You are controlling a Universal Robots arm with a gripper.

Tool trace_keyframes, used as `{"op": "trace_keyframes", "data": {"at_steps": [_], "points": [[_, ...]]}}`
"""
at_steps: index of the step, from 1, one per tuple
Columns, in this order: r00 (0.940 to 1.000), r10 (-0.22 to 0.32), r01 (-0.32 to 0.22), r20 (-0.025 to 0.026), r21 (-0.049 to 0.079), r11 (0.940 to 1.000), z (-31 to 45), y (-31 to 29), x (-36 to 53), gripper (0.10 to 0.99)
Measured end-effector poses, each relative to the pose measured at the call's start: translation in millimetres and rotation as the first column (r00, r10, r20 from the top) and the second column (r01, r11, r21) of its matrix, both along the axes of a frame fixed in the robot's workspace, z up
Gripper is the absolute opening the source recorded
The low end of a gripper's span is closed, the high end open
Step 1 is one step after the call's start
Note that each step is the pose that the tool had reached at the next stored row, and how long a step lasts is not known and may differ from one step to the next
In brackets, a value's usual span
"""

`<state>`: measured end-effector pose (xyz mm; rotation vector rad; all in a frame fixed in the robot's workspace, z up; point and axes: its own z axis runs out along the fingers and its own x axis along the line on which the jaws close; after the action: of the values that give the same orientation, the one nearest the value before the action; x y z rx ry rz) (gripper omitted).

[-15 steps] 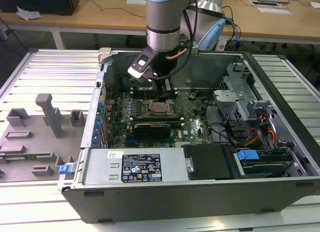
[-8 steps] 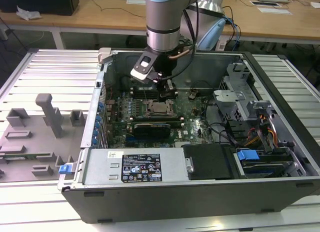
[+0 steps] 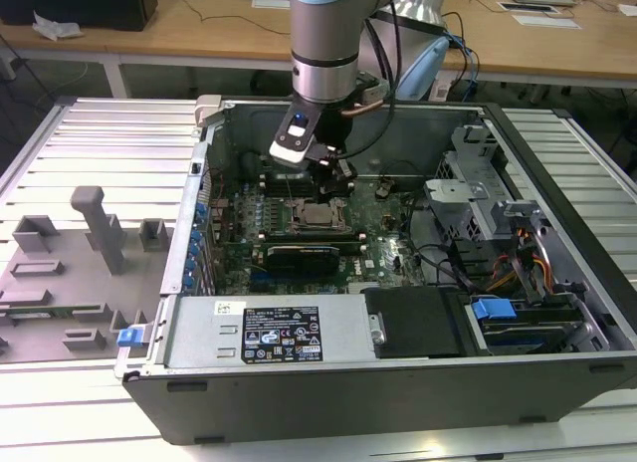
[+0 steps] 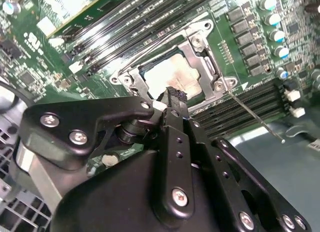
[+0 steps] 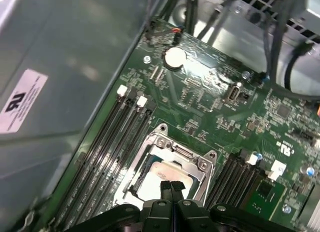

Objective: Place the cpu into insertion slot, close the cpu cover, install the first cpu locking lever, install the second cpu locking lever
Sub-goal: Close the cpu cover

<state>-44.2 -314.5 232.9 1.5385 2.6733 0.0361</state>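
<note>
One end effector [image 5: 170, 188], clenched on nothing, hangs just above the single cpu [image 5: 156, 174] framed by one lowered cpu cover [image 5: 186, 154].

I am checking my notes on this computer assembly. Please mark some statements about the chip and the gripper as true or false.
1. The chip lies flat inside the silver frame. True.
2. The gripper has its fingers spread wide. False: they are pressed together.
3. The gripper hangs outside the case. False: it is inside, right over the chip.
4. A thin metal lever sticks out beside the frame. True.
</note>
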Motion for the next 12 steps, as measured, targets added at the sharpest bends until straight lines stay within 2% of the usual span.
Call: {"op": "trace_keyframes", "data": {"at_steps": [4,6,9,12], "points": [[0.9974,0.072,-0.072,-0.0002,-0.006,0.9974,0.0,0.1,0.0,0.106],[0.9933,0.116,-0.116,-0.0003,-0.007,0.9933,-0.1,0.1,0.0,0.106],[0.9830,0.184,-0.184,-0.0005,-0.009,0.9829,-0.1,0.1,0.0,0.106],[0.9683,0.250,-0.250,-0.0007,-0.010,0.9683,-0.3,0.0,0.0,0.106]]}}
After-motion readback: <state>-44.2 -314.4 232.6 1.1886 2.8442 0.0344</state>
